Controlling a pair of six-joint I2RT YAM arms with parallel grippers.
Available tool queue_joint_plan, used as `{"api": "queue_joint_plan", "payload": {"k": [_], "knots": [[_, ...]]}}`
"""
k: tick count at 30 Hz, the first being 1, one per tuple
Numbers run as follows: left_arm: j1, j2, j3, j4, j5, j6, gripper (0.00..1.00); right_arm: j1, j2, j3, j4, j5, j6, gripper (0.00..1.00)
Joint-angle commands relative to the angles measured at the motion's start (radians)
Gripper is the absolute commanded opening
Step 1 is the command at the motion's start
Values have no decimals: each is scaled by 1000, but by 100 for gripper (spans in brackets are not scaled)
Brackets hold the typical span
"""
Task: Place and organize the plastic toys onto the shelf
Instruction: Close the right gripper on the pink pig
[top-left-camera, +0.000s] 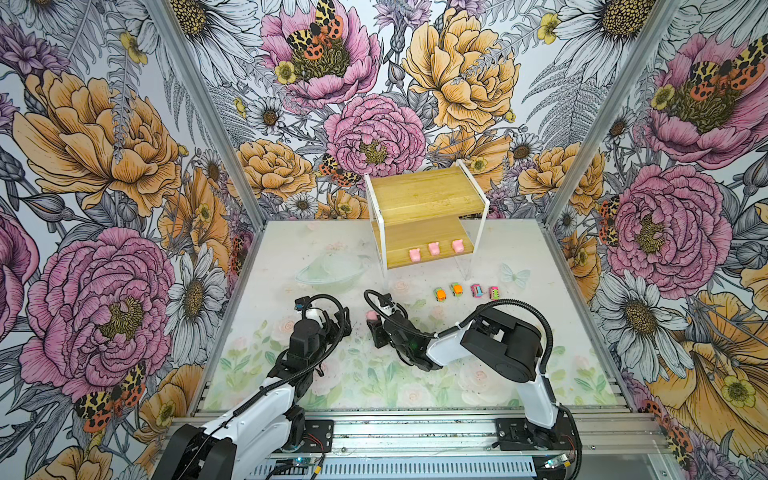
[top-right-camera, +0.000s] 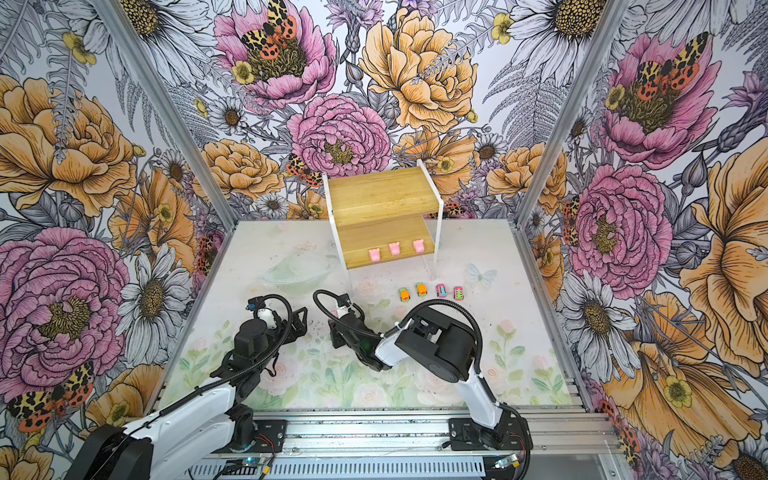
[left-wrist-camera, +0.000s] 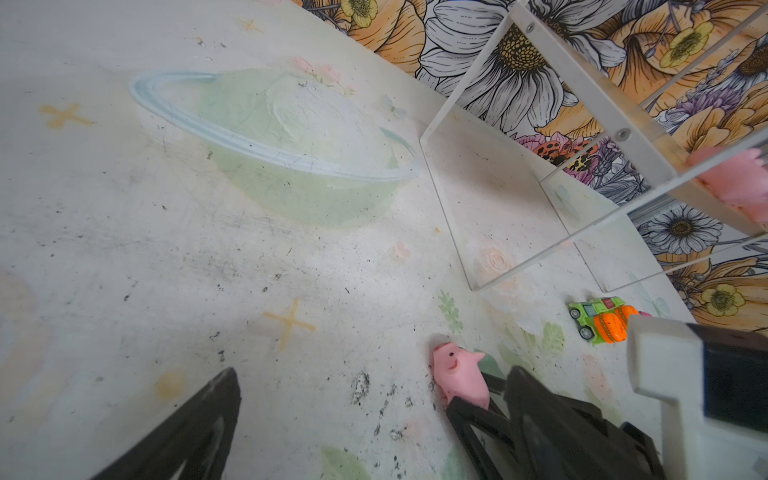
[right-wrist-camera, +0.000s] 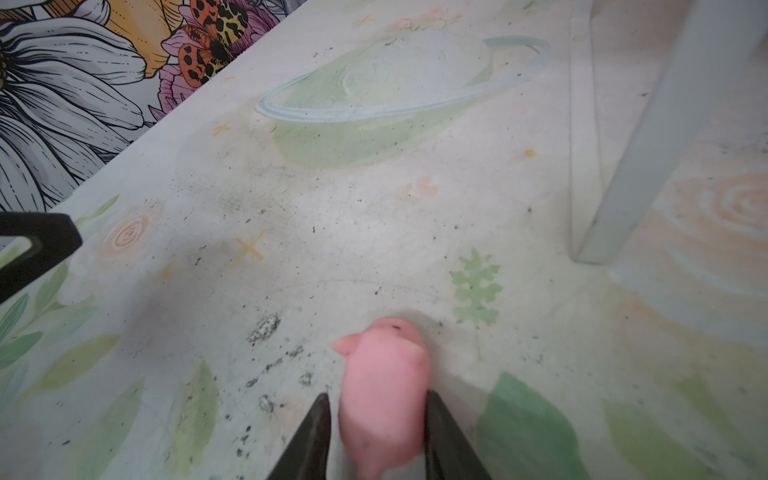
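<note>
Right gripper: lowered to the mat; jaws are drawn narrow around the pig.
Grip: one finger is seen against the pig's side. A thin sliver of mat shows between the other finger and the pig. Whether the pig is clamped cannot be told.
Pig: placed between the right gripper's fingers at mat level, with its head past the fingertips. It is plainly seen in the right wrist view.
Left gripper: spread wide, with nothing held. It is set above the mat, just left of the right gripper and apart from it.
Shelf: seen beyond the right gripper and a little to its right, well apart.
Three pigs: lined up along the front edge of the shelf's lower board, each apart from the next.
Orange cars: two are found side by side on the mat, right of the right gripper and slightly beyond it.
Pink cars: two are found in the same row, farther right of the gripper, near the shelf's right front leg.
</note>
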Motion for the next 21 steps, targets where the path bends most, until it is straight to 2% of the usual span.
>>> {"api": "queue_joint_plan", "payload": {"k": [1, 13, 21], "knots": [[7, -6, -17, 13, 11, -11, 99, -6, 28, 2, 30, -16, 9, 35], [5, 2, -15, 13, 8, -9, 99, -7, 25, -3, 15, -11, 10, 23], [3, 9, -11, 14, 4, -7, 99, -7, -7, -27, 27, -5, -4, 21]]}}
